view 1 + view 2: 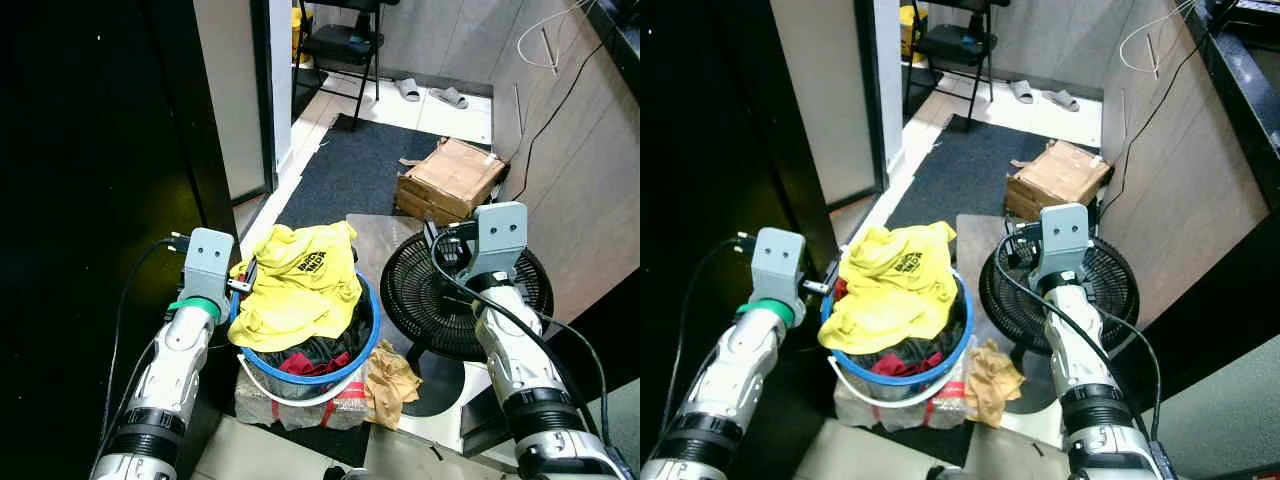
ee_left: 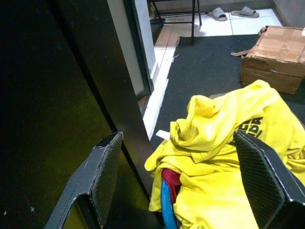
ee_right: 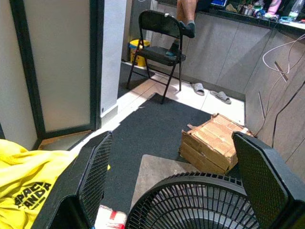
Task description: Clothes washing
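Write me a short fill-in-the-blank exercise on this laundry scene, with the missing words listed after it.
1. The garment on top of the blue basket is a ____ shirt.
2. The right gripper hangs over a black ____.
3. The left gripper has its fingers ____, beside the basket.
4. On the dark mat sits a cardboard ____.

Missing words: yellow; fan; open; box

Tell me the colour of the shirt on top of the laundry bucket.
Bright yellow crumpled shirt with black lettering, clearest in the left wrist view.

A shirt (image 1: 300, 280) lies atop the basket (image 1: 372, 330), left of the fan (image 1: 440, 290), box (image 1: 450, 180) behind.
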Controlling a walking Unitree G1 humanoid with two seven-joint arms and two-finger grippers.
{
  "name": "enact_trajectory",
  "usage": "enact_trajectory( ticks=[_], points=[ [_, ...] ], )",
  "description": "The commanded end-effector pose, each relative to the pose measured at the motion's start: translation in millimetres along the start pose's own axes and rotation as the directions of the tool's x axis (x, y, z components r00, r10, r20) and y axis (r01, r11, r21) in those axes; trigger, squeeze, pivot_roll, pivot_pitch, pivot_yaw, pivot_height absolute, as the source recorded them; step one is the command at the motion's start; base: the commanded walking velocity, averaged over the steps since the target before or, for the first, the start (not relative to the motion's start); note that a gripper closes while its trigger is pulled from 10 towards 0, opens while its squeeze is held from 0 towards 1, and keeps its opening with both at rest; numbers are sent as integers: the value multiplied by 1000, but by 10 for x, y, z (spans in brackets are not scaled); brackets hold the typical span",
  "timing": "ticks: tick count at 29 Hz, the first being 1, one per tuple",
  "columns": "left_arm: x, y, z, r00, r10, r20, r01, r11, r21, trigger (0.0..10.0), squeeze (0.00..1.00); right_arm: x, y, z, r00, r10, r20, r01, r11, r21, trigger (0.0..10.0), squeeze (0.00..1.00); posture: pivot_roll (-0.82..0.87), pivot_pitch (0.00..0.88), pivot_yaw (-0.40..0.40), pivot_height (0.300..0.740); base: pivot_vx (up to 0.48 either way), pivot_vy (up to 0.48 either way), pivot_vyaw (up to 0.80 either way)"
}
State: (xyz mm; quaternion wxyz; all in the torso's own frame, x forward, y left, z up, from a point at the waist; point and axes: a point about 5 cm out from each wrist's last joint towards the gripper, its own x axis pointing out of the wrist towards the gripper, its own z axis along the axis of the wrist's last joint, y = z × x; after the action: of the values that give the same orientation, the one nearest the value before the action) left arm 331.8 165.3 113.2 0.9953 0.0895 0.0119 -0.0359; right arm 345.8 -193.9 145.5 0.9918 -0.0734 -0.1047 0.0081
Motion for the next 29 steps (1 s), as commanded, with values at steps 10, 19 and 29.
enact_trajectory(
  ticks=[10,19,29],
  points=[
    [1,2,-33,1000,8,-7,-8,1000,-6,10000,0,-3,-17,-27,1000,-5,-10,5,1000,12,10000,0,-19,32,2,675,0,0,0],
    [2,7,-30,1000,12,-2,-12,1000,-6,10000,0,0,-19,-20,1000,-3,-8,3,1000,13,10000,0,-20,34,2,645,0,0,0],
    [-1,22,-32,1000,16,-3,-16,1000,-5,10000,0,-6,-18,-27,1000,-4,-11,4,1000,14,10000,0,-19,41,2,615,0,0,0]
  ],
)
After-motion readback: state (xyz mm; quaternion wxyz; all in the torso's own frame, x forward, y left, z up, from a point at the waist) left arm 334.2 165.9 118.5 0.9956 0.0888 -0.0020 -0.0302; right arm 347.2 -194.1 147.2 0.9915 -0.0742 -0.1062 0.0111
